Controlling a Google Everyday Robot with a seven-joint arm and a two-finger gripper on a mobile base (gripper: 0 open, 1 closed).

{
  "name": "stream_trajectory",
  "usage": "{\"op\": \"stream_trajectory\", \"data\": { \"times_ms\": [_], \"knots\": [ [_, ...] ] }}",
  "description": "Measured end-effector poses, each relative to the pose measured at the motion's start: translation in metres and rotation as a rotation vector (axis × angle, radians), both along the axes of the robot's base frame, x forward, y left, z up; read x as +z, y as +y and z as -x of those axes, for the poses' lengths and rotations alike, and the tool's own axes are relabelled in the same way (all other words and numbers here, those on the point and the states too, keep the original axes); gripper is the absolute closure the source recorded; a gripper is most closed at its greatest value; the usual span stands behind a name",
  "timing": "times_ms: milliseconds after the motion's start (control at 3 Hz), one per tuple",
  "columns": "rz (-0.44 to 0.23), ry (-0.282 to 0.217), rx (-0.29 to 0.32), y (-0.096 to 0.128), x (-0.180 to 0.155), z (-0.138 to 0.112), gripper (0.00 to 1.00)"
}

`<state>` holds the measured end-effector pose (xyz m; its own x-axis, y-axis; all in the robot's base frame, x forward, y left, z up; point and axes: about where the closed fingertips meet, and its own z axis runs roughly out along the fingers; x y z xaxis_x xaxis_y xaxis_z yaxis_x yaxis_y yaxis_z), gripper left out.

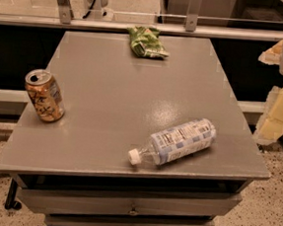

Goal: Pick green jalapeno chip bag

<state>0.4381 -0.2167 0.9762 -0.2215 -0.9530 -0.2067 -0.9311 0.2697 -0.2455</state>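
Note:
The green jalapeno chip bag (pixel 146 41) lies crumpled at the far edge of the grey table (pixel 113 97), near the middle of that edge. My gripper (pixel 279 109) shows as pale cream and white parts at the right edge of the camera view, beyond the table's right side and well away from the bag. It holds nothing that I can see.
An orange-brown drink can (pixel 44 95) stands near the table's left edge. A clear plastic bottle with a blue-white label (pixel 174 141) lies on its side near the front right, cap toward the front. A rail (pixel 139 26) runs behind the table. Drawers (pixel 133 208) sit below.

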Motion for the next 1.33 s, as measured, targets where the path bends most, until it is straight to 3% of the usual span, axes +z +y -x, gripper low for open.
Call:
{"op": "stream_trajectory", "data": {
  "times_ms": [667,1000,1333],
  "knots": [
    [-0.013,-0.016,-0.003,-0.001,-0.003,-0.008,0.0],
    [-0.061,-0.064,-0.013,0.007,-0.013,-0.056,0.0],
    [-0.114,-0.143,-0.013,0.021,-0.019,-0.13,0.0]
  ]
}}
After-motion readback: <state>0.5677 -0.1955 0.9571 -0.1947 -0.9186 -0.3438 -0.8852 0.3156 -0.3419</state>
